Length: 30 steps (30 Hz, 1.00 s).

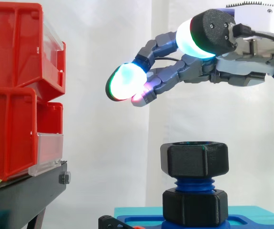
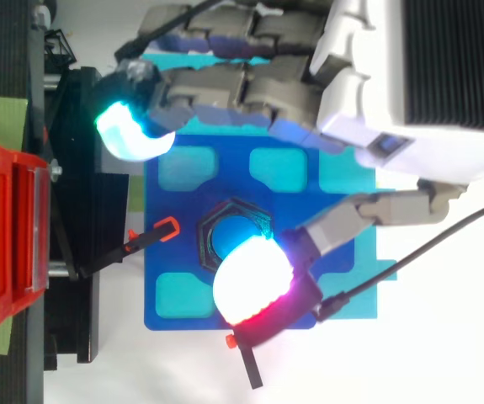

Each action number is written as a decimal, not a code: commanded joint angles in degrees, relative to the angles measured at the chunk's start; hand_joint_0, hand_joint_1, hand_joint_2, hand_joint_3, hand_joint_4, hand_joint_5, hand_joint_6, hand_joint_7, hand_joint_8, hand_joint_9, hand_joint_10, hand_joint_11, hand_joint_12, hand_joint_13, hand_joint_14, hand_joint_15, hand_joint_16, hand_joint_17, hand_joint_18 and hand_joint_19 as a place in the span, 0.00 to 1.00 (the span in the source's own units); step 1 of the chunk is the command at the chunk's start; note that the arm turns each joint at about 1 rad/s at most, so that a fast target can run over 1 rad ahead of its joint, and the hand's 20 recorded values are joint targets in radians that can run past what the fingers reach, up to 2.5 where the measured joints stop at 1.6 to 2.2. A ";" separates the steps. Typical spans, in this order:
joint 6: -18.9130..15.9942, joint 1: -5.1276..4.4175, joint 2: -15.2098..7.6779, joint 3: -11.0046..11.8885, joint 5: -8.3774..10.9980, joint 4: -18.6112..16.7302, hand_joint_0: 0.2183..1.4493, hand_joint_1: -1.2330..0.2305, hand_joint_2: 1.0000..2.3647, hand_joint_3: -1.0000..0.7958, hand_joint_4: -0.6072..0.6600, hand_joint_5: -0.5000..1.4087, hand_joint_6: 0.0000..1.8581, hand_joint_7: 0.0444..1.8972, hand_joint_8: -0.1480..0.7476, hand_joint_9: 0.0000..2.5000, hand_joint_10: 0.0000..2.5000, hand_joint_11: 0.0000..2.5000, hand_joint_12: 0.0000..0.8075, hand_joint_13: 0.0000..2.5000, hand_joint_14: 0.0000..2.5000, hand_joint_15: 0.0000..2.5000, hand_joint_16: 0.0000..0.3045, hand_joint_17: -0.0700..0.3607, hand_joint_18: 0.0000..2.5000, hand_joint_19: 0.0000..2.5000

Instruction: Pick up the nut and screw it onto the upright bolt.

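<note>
Illumination is bright and diffuse in both views. The curtain point(image 1: 127, 167) reads near white, with faint vertical folds. The hand's point(image 1: 251, 52) pads point(image 1: 125, 81) glow and saturate at their centres. The nut point(image 1: 194, 160) carries faint highlights; shadows are soft.

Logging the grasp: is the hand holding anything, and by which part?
Nothing is held. The hand hovers open above the nut, which sits apart from it atop the blue bolt.
</note>
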<state>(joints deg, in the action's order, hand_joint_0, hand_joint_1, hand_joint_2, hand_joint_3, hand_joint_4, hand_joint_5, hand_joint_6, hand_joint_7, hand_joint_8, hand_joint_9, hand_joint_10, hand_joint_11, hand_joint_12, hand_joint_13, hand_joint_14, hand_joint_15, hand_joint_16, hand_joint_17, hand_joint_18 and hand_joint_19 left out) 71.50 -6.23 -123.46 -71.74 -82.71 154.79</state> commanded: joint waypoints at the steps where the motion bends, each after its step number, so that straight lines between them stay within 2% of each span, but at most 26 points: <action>1: -0.14 -1.16 -0.38 -0.06 0.09 -0.54 0.16 0.61 0.00 0.28 0.59 0.18 0.27 0.33 0.46 0.24 0.00 0.00 0.47 0.11 0.00 0.00 0.16 0.42 0.01 0.02; 2: -0.14 -1.16 -0.38 -0.06 0.09 -0.54 0.16 0.60 0.00 0.28 0.59 0.18 0.27 0.33 0.46 0.24 0.00 0.00 0.47 0.11 0.00 0.00 0.16 0.42 0.00 0.02; 5: -0.58 -2.04 -0.38 -0.42 0.62 0.16 0.16 0.60 0.00 0.28 0.60 0.18 0.27 0.34 0.46 0.24 0.00 0.00 0.47 0.11 0.00 0.00 0.16 0.42 0.00 0.02; 10: -2.07 -3.53 -0.38 -2.96 2.20 -0.89 0.16 0.60 0.00 0.28 0.60 0.18 0.27 0.35 0.47 0.24 0.00 0.00 0.47 0.11 0.00 0.00 0.16 0.42 0.00 0.02; 14: -2.68 -4.23 -0.38 -3.23 2.91 -1.15 0.16 0.60 0.00 0.28 0.61 0.18 0.27 0.36 0.47 0.25 0.00 0.00 0.47 0.12 0.00 0.00 0.16 0.42 0.00 0.03; 19: -3.04 -4.50 -0.38 -3.49 2.64 -0.27 0.16 0.60 0.00 0.28 0.62 0.19 0.27 0.37 0.48 0.25 0.00 0.00 0.47 0.12 0.00 0.00 0.16 0.42 0.01 0.03; 24: -4.35 -4.50 -0.38 -5.60 2.47 -1.24 0.16 0.60 0.00 0.28 0.62 0.19 0.27 0.38 0.48 0.26 0.00 0.00 0.47 0.13 0.00 0.00 0.16 0.42 0.01 0.03; 30: -4.44 -4.50 -0.38 -5.51 2.20 -1.15 0.16 0.60 0.00 0.28 0.62 0.19 0.27 0.39 0.48 0.26 0.00 0.00 0.47 0.13 0.00 0.00 0.16 0.42 0.01 0.03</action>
<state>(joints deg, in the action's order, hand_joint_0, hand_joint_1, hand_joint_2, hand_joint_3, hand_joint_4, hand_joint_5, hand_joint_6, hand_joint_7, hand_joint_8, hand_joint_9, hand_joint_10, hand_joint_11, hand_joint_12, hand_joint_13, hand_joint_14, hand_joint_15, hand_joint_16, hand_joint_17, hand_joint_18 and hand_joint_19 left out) 67.13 -10.79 -123.84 -77.23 -80.30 153.61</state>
